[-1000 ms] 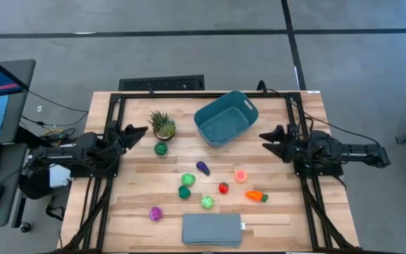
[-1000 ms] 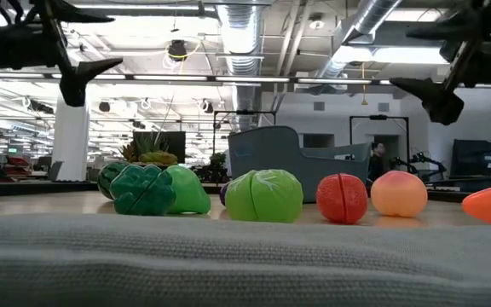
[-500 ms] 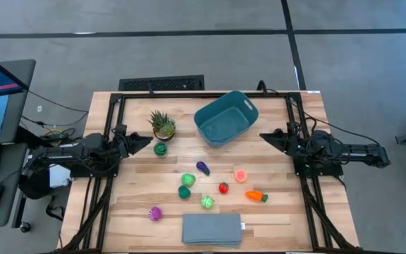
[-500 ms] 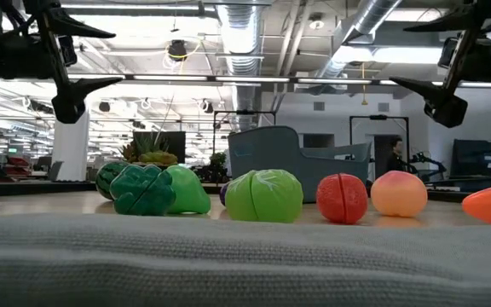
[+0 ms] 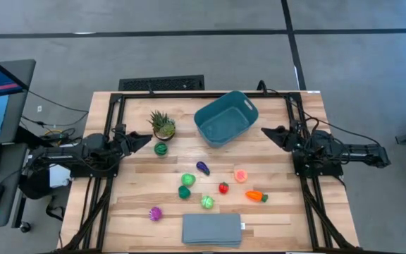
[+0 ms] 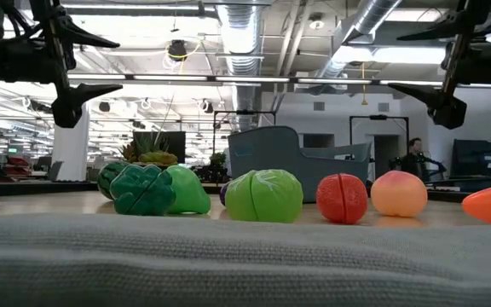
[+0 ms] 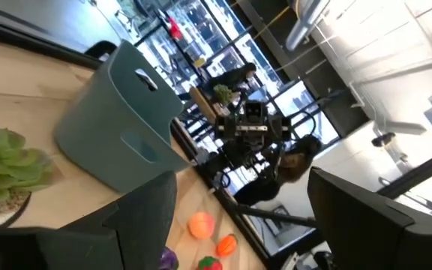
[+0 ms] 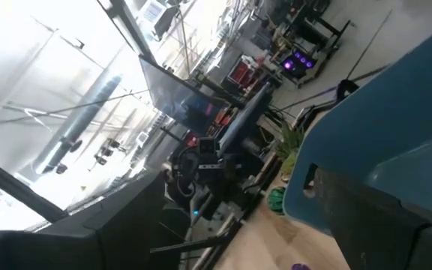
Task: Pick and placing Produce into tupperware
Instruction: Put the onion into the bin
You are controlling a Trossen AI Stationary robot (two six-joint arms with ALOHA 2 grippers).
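The task is sitting unstarted: the blue bin (image 5: 225, 118) is holding nothing, the toy produce (image 5: 206, 185) is lying scattered on the table between both arms, and the left gripper (image 5: 137, 140) and right gripper (image 5: 273, 135) are hovering spread and empty.

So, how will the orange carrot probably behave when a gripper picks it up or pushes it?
The orange carrot looks like smooth moulded plastic, so it is probably stiff, light and a little slippery. Its body tapers to a point, so a push would likely make it roll in a curve, not straight. It lies flat on the table, so tipping seems unlikely.
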